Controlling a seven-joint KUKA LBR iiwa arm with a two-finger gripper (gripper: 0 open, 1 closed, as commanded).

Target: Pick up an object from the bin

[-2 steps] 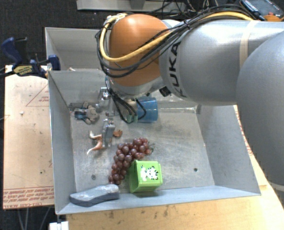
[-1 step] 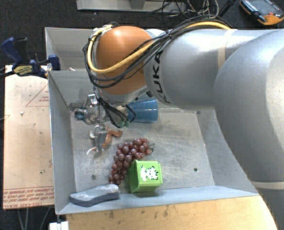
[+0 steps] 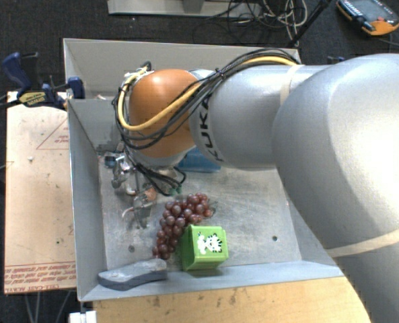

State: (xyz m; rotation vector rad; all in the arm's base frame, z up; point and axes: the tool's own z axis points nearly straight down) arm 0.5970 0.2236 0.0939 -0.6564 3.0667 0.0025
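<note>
From my station I see the arm reaching into the grey bin, and on its silver shell I can read the letters "KUKA", running vertically. I take the bunch of dark red grapes as my landmark. It lies on the bin floor, in the nearer half. The end effector hangs under the orange cover, just beside the upper end of the grapes on the view's left, low over bare floor. I cannot tell if it is wide or narrow, and I see nothing held in it. Black and yellow cables go across the cover. A green cube with a white and black pattern touches the lower right side of the grapes; I can read no words on it. A flat grey piece lies below the grapes, against the near wall. A blue thing is above the grapes, partly under the arm.
</note>
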